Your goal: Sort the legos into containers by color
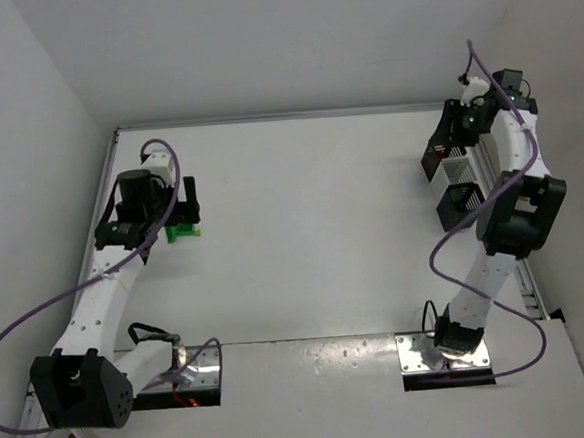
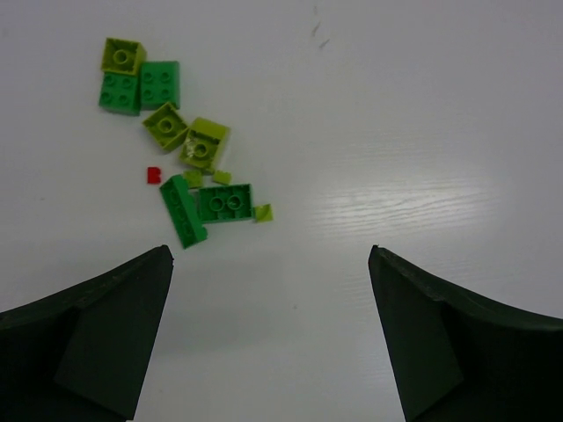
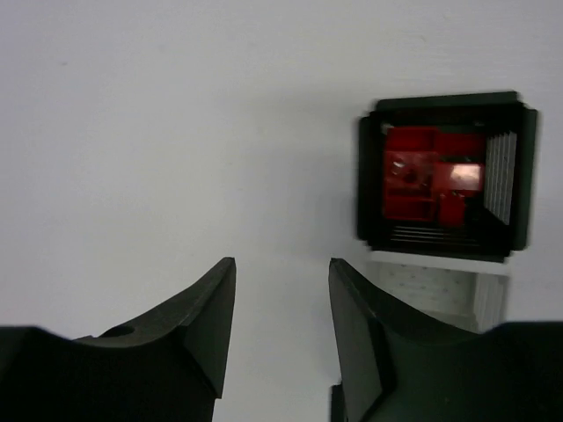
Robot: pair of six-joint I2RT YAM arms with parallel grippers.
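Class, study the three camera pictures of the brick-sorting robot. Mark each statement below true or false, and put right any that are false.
1. A small red piece lies beside the green and lime bricks on the table. True.
2. The left gripper is clamped on one of those bricks. False: its jaws stand wide apart and empty, with the bricks lying ahead of them.
3. The black bin in the right wrist view holds red bricks. True.
4. The right gripper carries a red brick. False: its fingers are parted and nothing sits between them.
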